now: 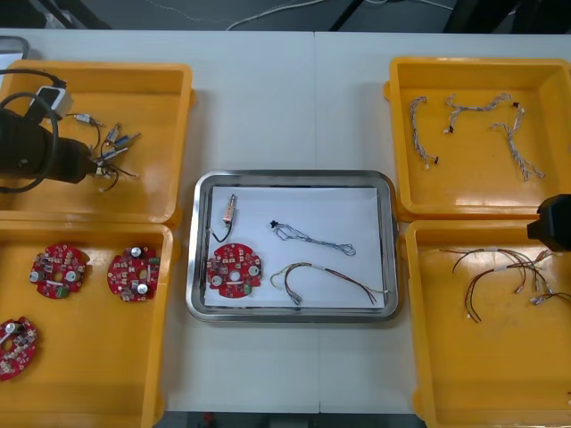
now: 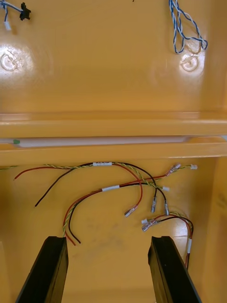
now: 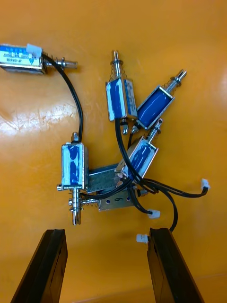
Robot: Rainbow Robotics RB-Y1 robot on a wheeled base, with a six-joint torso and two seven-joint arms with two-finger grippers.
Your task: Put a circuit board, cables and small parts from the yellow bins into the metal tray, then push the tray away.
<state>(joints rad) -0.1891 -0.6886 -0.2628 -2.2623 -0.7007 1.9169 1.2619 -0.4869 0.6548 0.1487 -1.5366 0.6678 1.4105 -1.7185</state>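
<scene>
The metal tray [image 1: 385, 245], white inside, sits mid-table and holds a red circuit board [image 1: 235, 269], a small metal part [image 1: 229, 210], a blue and white cable [image 1: 314, 237] and a red and yellow cable [image 1: 332, 278]. My left gripper [image 3: 106, 233] hangs open over the far left yellow bin [image 1: 152, 192]. A cluster of small metal parts [image 3: 118, 156] with black leads lies just beyond its fingertips. My right gripper [image 2: 109, 239] is open above the near right yellow bin [image 1: 428, 357], over red, yellow and black cables [image 2: 118, 188]. Neither gripper holds anything.
The near left bin [image 1: 165, 321] holds three circuit boards [image 1: 59, 271]. The far right bin [image 1: 401, 160] holds blue and white cables [image 1: 513, 135]. Bin walls [image 2: 113, 124] stand between the two right bins. Bare table lies beyond and in front of the tray.
</scene>
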